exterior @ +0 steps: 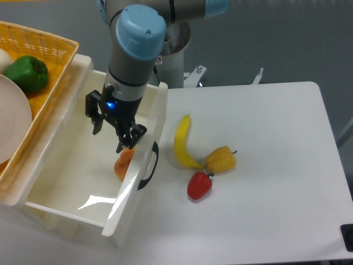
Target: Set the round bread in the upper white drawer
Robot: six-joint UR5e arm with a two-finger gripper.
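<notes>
Orange-peach round bread [123, 164] lies inside the upper white drawer [83, 165], on its floor by the front wall w/ black handle [149, 167]. Gripper [113, 135] hangs just above it, fingers spread, pinching nothing; bread sits just below the right-hand fingertip. Banana [183, 142], yellow and red peppers rest on table outside.

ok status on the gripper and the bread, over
Two-finger gripper open, inside the glossy white plastic drawer. Small orange round bread resting on drawer floor by front wall, released. Nothing blocking.
</notes>
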